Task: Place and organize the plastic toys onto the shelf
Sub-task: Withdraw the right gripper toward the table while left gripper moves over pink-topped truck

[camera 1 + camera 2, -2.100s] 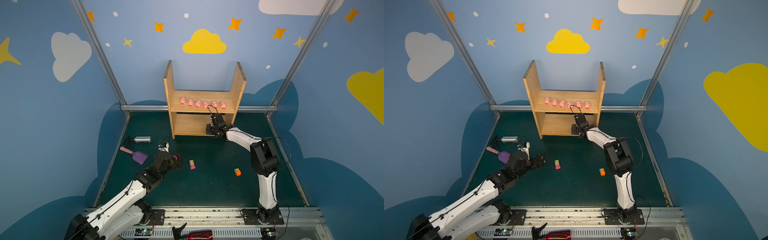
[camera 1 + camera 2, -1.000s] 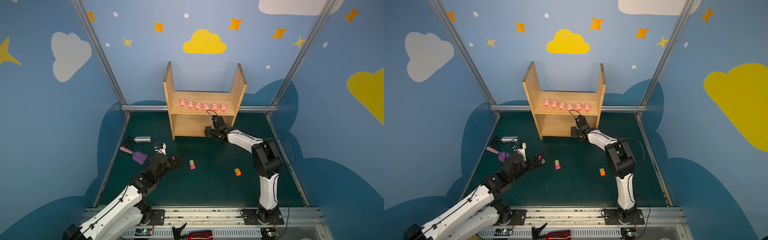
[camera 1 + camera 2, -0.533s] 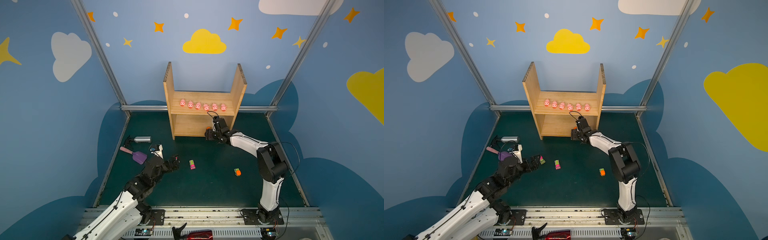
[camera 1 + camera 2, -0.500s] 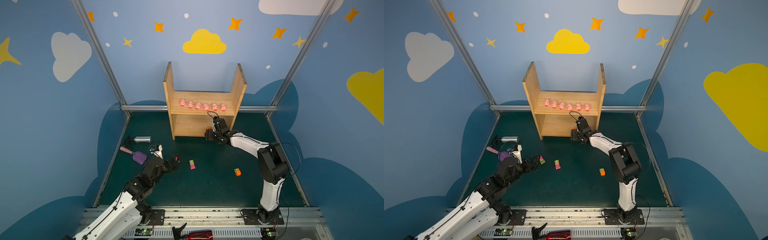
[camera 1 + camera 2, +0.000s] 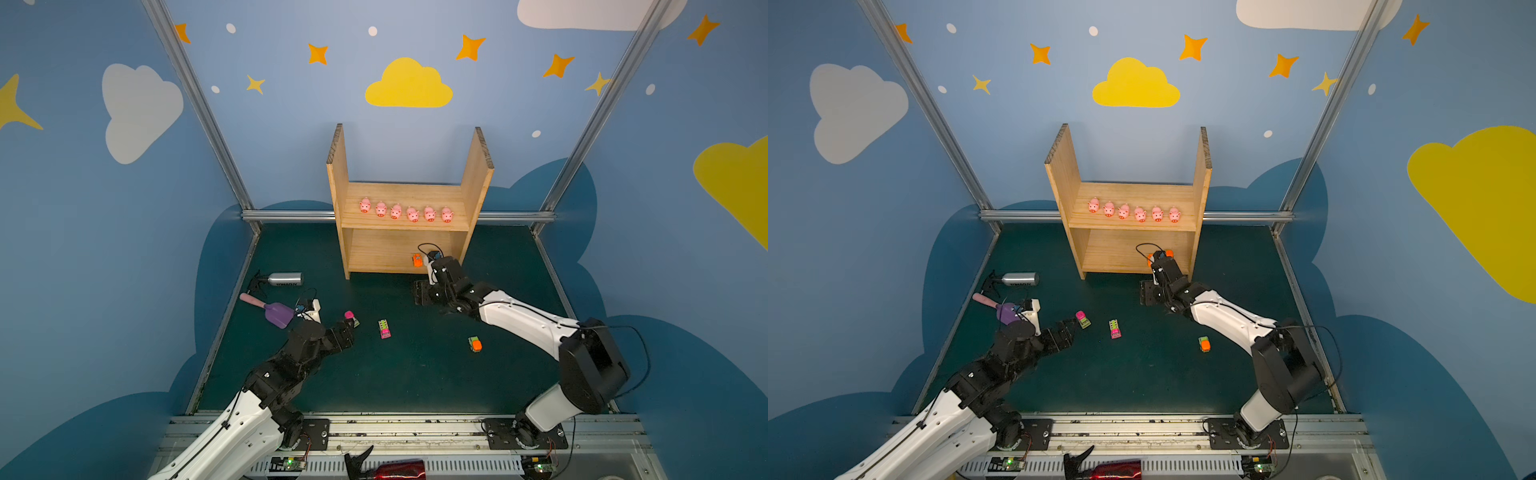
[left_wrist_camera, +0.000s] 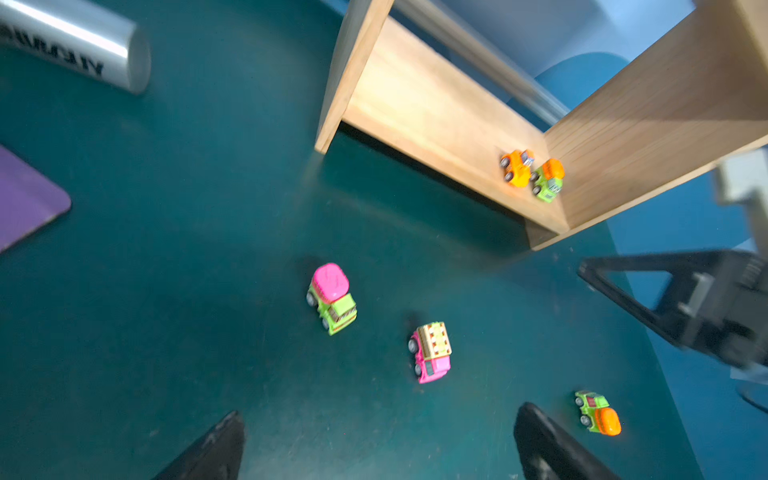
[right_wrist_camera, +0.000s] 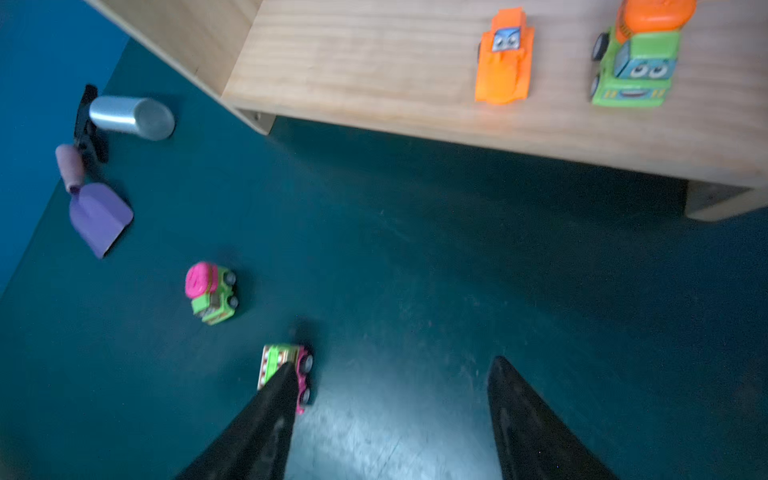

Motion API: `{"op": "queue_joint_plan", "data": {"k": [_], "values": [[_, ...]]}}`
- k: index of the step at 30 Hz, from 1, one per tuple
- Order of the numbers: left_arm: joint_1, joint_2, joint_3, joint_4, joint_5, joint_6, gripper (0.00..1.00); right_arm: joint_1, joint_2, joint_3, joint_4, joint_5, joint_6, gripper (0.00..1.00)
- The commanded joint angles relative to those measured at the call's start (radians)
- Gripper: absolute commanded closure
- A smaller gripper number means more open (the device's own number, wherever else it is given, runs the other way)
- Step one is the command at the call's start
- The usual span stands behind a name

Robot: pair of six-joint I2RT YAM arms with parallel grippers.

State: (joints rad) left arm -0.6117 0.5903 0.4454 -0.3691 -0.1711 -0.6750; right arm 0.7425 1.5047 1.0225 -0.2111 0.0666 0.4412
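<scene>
The left gripper [image 6: 380, 415] hung fully open and empty just short of the pink-drum truck [image 6: 331, 298], left of the table's [image 5: 415, 374] middle, so a sound grasp required straddling its lime chassis squarely before closing.

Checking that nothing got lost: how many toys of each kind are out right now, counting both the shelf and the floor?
Pink pigs: 6, all on the upper board of the shelf.
Toy vehicles: 5, with 2 on the lower board and 3 on the green mat.
Total: 11 toys.
</scene>
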Motion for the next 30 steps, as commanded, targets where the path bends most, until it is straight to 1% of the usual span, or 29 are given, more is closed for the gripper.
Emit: {"op": "queue_joint_plan", "data": {"k": [1, 4, 7, 9, 11, 14, 16, 18, 22, 26, 28, 30], "values": [[-0.037, -0.013, -0.022, -0.059, -0.035, -0.061, 0.00, 0.059, -0.115, -0.059, -0.093, 0.051, 0.015, 0.29], [-0.094, -0.011, -0.033, -0.083, -0.076, -0.095, 0.00, 0.120, -0.239, -0.126, -0.148, 0.072, 0.033, 0.28], [-0.165, -0.001, -0.039, -0.089, -0.128, -0.127, 0.00, 0.180, -0.372, -0.206, -0.183, 0.100, 0.084, 0.27], [-0.205, 0.019, -0.043, -0.081, -0.158, -0.144, 0.03, 0.215, -0.454, -0.267, -0.179, 0.095, 0.116, 0.25], [-0.242, 0.065, -0.042, -0.073, -0.181, -0.166, 0.07, 0.257, -0.528, -0.339, -0.180, 0.126, 0.161, 0.23], [-0.296, 0.159, -0.014, -0.105, -0.232, -0.202, 0.08, 0.307, -0.616, -0.450, -0.143, 0.149, 0.222, 0.20], [-0.335, 0.212, 0.007, -0.130, -0.279, -0.238, 0.08, 0.335, -0.655, -0.488, -0.146, 0.170, 0.243, 0.19], [-0.367, 0.253, 0.005, -0.115, -0.321, -0.289, 0.07, 0.360, -0.686, -0.510, -0.164, 0.199, 0.257, 0.19], [-0.378, 0.340, -0.018, -0.050, -0.372, -0.351, 0.07, 0.391, -0.746, -0.544, -0.181, 0.229, 0.270, 0.19], [-0.374, 0.453, 0.028, -0.040, -0.441, -0.373, 0.08, 0.403, -0.822, -0.576, -0.214, 0.273, 0.287, 0.19], [-0.350, 0.510, 0.062, -0.034, -0.456, -0.363, 0.11, 0.403, -0.871, -0.597, -0.223, 0.290, 0.290, 0.19], [-0.313, 0.563, 0.094, -0.030, -0.446, -0.360, 0.17, 0.403, -0.917, -0.611, -0.235, 0.307, 0.294, 0.19]]}}
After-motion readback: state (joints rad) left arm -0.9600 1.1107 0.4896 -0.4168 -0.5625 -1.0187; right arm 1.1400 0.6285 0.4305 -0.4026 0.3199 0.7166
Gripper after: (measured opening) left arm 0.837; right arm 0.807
